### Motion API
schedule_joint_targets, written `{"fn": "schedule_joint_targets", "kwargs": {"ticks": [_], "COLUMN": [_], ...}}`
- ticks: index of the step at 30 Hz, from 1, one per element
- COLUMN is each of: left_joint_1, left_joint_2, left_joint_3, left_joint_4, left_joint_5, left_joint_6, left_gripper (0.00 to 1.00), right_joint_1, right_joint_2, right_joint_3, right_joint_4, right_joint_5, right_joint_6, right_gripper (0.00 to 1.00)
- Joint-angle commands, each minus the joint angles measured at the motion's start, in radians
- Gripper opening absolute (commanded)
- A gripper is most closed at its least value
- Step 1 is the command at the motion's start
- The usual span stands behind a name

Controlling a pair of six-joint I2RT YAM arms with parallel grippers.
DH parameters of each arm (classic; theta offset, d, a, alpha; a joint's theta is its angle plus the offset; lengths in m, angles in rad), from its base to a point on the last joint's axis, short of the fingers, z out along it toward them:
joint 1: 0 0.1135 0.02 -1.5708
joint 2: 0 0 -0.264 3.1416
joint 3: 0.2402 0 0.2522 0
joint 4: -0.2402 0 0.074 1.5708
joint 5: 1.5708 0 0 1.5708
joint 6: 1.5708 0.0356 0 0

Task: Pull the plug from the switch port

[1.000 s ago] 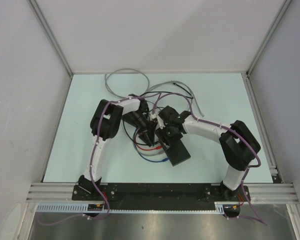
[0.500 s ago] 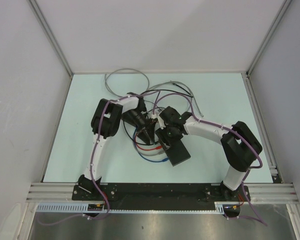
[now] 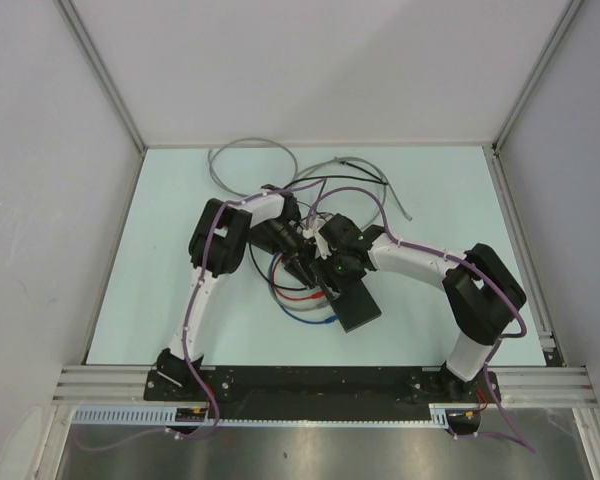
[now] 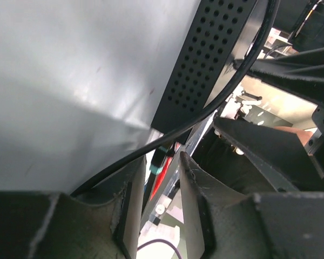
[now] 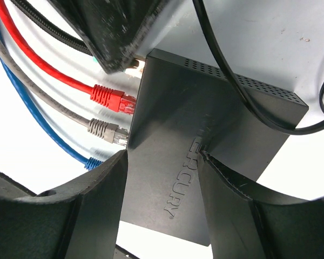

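You are at the switch [image 5: 173,91].
Your right gripper [image 5: 163,156] has jaws apart over it; your left gripper [image 4: 161,162], I can't tell.

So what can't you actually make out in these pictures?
- Top view: the flat matte-black box is too small to tell its plugs apart.
- Left wrist view: too close and blurred to tell whether the left pincer grips anything.
- Right wrist view: that pincer's dark finger hides what it reaches at the box's edge; the right pincer half covers the blue cable plug.
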Motion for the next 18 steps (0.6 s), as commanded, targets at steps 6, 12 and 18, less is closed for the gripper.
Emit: {"fn": "schedule_joint_targets", "kwargs": {"ticks": [6, 12, 18], "left_joint_1": [-0.053, -0.078, -0.085], "left_joint_2": [0.132, 0.132, 0.08], "left_joint_3": [-0.023, -0.042, -0.102], "left_joint_4": [0.092, 0.093, 0.107], "left_joint_5": [-0.132, -0.209, -0.557], "left_joint_6": [-0.12, -0.127, -0.163], "left_gripper": [0.31, 0.14, 0.0], "right_joint_1": [-0.01, -0.012, -0.018], "right_joint_2": [0.114, 0.112, 0.117], "right_joint_3": [-0.097, -0.097, -0.097], "right_joint_4": [-0.032, -0.033, -0.035], "right_joint_5": [0.061, 0.059, 0.059], "right_joint_6": [-0.023, -0.023, -0.022], "right_gripper": [0.61, 0.61, 0.61]}}
